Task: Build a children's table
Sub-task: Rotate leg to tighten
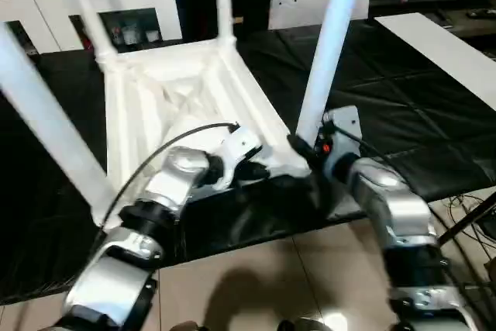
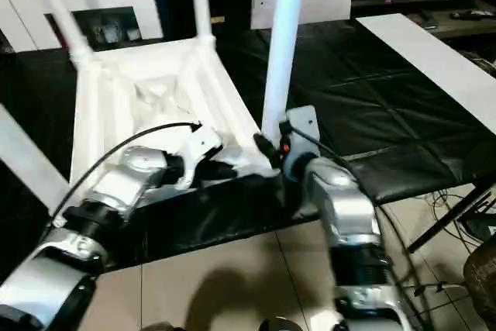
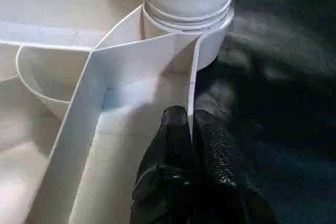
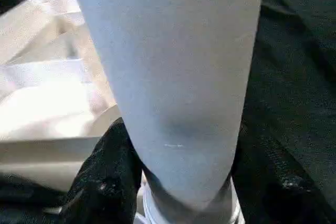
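The children's table point(image 1: 186, 91) lies upside down on a black padded mat point(image 1: 403, 114), its ribbed underside facing up and all four legs standing in the corner sockets; the near edge of the top sits close to the mat's front border, above a tiled floor point(image 1: 256, 277). The left gripper point(image 3: 190, 129) has its jaws clamped together on the thin rim wall of the table top, just beside the near right corner socket point(image 3: 189, 30). The right gripper point(image 1: 310, 149) grips the near right leg point(image 1: 329, 44) low down, just above that socket; its jaws close on either side of the leg. A white cabinet point(image 1: 93, 5) stands behind the mat; a flat white board point(image 1: 442, 44) lies at the right.
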Controlling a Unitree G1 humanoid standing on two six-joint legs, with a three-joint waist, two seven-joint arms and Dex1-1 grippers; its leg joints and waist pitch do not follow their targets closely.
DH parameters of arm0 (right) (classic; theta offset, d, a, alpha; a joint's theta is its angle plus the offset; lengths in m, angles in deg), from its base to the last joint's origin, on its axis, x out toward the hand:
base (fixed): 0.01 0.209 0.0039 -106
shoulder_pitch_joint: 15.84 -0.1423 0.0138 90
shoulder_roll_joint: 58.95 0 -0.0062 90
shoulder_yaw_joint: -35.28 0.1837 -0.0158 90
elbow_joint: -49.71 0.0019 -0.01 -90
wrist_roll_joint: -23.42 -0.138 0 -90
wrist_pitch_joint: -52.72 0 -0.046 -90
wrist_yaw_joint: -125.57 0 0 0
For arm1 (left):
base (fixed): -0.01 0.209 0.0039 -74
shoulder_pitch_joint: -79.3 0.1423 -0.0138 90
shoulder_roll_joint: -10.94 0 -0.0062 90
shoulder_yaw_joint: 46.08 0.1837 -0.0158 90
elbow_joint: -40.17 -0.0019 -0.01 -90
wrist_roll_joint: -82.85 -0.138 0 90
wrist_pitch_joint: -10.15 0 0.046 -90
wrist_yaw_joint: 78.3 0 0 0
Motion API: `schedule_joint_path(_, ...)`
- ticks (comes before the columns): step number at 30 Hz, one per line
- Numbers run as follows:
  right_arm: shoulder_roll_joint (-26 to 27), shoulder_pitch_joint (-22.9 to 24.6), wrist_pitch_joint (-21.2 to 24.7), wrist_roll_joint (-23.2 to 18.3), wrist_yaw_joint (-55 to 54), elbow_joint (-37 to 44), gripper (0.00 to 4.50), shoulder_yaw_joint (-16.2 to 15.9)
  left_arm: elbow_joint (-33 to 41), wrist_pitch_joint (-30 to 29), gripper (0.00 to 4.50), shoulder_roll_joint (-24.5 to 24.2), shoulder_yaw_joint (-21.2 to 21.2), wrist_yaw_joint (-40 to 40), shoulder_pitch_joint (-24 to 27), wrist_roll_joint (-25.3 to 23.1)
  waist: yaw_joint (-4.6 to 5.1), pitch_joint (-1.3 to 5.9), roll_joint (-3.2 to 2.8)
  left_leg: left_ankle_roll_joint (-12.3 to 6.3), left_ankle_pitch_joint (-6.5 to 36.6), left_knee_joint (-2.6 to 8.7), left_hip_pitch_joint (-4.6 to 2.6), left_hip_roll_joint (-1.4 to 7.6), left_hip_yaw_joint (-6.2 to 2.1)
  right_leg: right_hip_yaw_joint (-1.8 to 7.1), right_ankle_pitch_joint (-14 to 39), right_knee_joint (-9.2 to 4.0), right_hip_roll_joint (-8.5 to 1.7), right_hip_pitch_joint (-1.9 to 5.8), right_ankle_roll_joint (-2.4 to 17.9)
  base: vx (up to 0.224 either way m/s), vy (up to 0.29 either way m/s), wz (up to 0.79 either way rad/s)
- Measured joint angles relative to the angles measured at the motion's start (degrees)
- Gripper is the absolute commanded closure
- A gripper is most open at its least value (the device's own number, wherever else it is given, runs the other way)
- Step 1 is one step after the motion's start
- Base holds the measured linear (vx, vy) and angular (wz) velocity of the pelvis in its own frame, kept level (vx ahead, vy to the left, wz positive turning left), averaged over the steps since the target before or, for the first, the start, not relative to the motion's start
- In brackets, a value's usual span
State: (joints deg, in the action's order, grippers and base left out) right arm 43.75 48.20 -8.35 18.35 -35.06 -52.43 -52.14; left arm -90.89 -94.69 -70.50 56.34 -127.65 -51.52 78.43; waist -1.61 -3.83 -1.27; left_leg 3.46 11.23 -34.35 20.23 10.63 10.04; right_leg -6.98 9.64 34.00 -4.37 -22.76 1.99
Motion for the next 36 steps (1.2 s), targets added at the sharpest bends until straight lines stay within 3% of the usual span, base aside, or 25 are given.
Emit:
schedule_joint_path(1, 0.3, 0.0, -0.3, 0.1, -0.5, 0.0, 2.51, 0.1, 0.2, -0.3, 4.5, 0.2, -0.2, 0.2, 0.0, 0.0, -0.02, 0.0, 0.0, -0.03, 0.0, 0.02, 0.04, 0.0, 0.0, 0.0, 0.0, -0.01, 0.0, -0.02, 0.0, 0.0, 0.0, 0.0)
schedule_joint_path(2, 0.3, 0.0, -0.5, 0.2, -0.6, 0.0, 1.96, 0.2, 0.3, -0.4, 4.5, 0.2, -0.2, 0.2, 0.0, 0.0, -0.05, 0.0, 0.0, -0.05, 0.0, 0.04, 0.08, 0.0, 0.0, 0.0, 0.0, -0.01, 0.0, -0.06, 0.0, 0.0, 0.0, 0.0)
schedule_joint_path(10, -1.1, 1.6, -3.6, -1.0, 4.3, 0.5, 1.34, 0.1, 2.1, 0.6, 4.5, -1.0, 0.9, -1.2, 0.6, -0.1, -0.12, -0.02, 0.02, -0.3, -0.1, 0.17, 0.31, 0.01, 0.0, 0.0, 0.0, 0.01, 0.02, -0.33, 0.1, 0.0, 0.0, 0.0)
schedule_joint_path(17, -10.6, 4.0, -6.5, -4.6, 22.4, 2.0, 0.56, -4.2, 2.6, 9.1, 4.5, -7.0, 2.2, -11.6, 2.5, 0.6, -0.22, -0.06, 0.08, -0.59, 0.0, 0.2, 0.73, 0.04, 0.0, 0.0, -0.1, 0.0, 0.05, -0.44, 0.2, 0.0, 0.0, 0.0)
schedule_joint_path(21, -14.2, 5.0, -8.6, -6.8, 32.4, 2.0, 0.25, -5.7, 2.6, 13.3, 4.5, -10.7, 3.8, -19.1, 2.7, 1.5, -0.96, -0.13, 0.18, -0.59, 0.0, 0.14, 0.73, 0.04, -0.03, -0.03, -0.1, 0.0, 0.04, -0.52, 0.2, 0.0, 0.0, 0.0)
schedule_joint_path(25, -19.7, 5.4, -10.2, -9.1, 43.4, 2.0, 0.25, -7.6, 2.6, 16.3, 4.5, -13.5, 5.5, -28.4, 2.8, 2.9, -3.01, -0.13, 0.2, -0.78, 0.1, -0.1, 0.82, 0.01, -0.02, -0.02, -0.1, 0.01, -0.05, -0.58, 0.2, 0.0, 0.0, 0.0)
schedule_joint_path(27, -20.7, 5.4, -10.5, -10.3, 46.4, 2.0, 0.25, -7.6, 2.6, 17.3, 4.5, -14.2, 6.0, -30.6, 2.7, 2.9, -3.58, -0.12, 0.2, -0.8, 0.1, -0.13, 0.82, 0.01, -0.01, -0.01, -0.1, 0.03, -0.06, -0.57, 0.2, 0.0, 0.0, 0.0)
schedule_joint_path(36, -26.5, 5.1, -10.3, -11.7, 59.1, 1.1, 1.03, -11.9, 2.4, 19.0, 4.5, -14.8, 7.7, -37.1, 2.4, 3.6, -4.18, -0.15, 0.25, -0.79, 0.1, -0.18, 0.8, 0.03, -0.01, -0.01, -0.1, 0.09, -0.07, -0.56, 0.2, 0.0, 0.0, 0.0)
